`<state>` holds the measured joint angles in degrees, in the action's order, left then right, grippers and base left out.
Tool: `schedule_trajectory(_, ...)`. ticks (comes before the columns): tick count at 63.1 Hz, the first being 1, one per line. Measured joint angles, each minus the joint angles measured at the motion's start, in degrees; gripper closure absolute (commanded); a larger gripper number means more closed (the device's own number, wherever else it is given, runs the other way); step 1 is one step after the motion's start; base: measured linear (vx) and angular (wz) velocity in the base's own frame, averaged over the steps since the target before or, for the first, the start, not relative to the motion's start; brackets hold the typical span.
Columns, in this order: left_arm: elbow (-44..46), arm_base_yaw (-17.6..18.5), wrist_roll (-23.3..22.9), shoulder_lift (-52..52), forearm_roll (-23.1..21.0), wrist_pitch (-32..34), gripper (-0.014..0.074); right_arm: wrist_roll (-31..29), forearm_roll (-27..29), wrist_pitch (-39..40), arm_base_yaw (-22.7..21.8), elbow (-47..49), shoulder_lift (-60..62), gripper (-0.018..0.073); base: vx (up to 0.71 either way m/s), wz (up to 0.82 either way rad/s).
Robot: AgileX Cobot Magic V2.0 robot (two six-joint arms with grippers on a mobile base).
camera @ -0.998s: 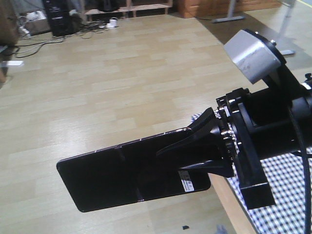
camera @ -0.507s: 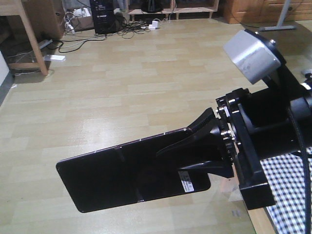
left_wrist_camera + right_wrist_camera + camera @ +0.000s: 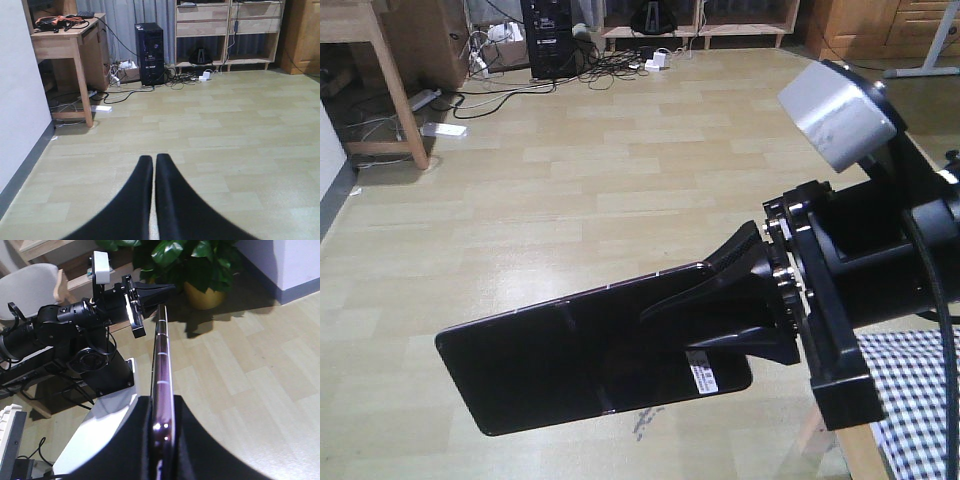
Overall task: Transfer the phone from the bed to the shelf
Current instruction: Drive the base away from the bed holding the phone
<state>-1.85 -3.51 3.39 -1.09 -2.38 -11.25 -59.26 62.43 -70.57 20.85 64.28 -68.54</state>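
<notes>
I had the right gripper [image 3: 162,407] clamped on the phone [image 3: 560,360], over floor beyond the corner of the bed [image 3: 910,400]; the left gripper [image 3: 154,162] sat closed.

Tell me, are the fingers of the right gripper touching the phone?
Touching. The right wrist view shows the phone edge-on, squeezed between the two fingers with no gap on either side.

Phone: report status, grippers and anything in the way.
Right gripper shut on phone, clear of bed, over floor. Left gripper shut, empty. Cables and PC tower by shelf.
</notes>
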Motion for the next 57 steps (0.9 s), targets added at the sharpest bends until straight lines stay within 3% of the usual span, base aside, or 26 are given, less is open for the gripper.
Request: schedule_trajectory(57, 0.0, 0.0, 0.0, 0.0, 0.0, 0.0, 0.0595, 0.0, 0.0, 0.0, 0.0, 0.0, 0.0, 0.0561, 0.33, 0.0)
